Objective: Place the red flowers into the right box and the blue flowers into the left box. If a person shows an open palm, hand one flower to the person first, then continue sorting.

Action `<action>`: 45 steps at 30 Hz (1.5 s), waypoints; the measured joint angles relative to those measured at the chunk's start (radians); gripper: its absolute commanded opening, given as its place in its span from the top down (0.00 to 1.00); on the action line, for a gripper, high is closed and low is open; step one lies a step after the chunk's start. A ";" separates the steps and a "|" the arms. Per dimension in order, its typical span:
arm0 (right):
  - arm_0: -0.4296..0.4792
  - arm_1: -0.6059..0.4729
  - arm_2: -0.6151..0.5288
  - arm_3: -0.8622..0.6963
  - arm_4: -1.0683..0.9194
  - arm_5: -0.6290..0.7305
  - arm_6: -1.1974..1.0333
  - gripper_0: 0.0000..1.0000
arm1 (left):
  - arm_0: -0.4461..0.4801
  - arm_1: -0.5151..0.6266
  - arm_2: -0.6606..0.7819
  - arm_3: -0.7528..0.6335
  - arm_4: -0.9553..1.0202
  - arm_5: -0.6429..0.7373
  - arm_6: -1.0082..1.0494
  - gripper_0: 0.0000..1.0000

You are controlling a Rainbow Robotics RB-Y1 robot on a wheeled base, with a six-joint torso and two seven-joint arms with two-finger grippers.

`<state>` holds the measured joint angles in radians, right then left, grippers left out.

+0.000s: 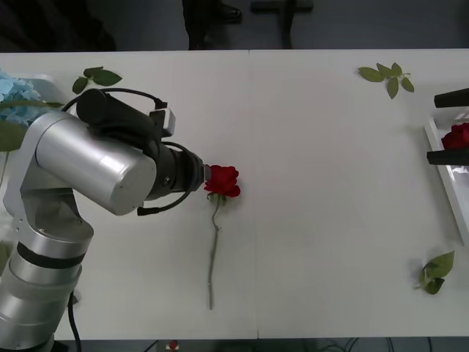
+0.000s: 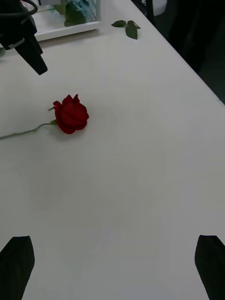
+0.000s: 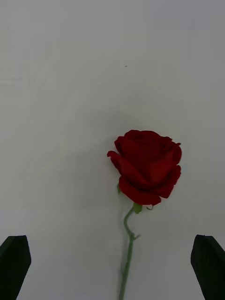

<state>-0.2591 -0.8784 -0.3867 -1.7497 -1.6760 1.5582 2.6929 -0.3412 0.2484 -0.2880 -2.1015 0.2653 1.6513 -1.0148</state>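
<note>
Evenly and softly lit from overhead, bright across the white table. Only a faint, diffuse shadow under the red rose. No glare. Dim and dark beyond the table's far edge.

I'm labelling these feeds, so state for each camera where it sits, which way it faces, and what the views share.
Front view: above the arms, looking down at the table; silver left arm over a red rose, right pincer by the right box.
Right wrist view: faces across the table; open right fingers, left pincer beyond.
Left wrist view: looks down; open left fingers.
Shared: all three show the rose.
</note>
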 measured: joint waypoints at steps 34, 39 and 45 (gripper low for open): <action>-0.106 -0.085 0.051 0.177 -0.032 0.070 0.000 0.00 | -0.115 0.005 -0.310 0.450 -0.247 -0.318 -0.030 0.00; -0.106 -0.085 0.051 0.177 -0.032 0.070 0.000 0.00 | -0.117 -0.002 -0.310 0.459 -0.247 -0.326 -0.030 0.00; -0.106 -0.085 0.051 0.177 -0.032 0.070 0.000 0.00 | -0.113 -0.025 -0.310 0.463 -0.247 -0.356 -0.030 0.00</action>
<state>-0.3651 -0.9634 -0.3355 -1.5724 -1.7075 1.6281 2.6929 -0.4538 0.2235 -0.5978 -1.6390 0.0184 1.2952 -1.0450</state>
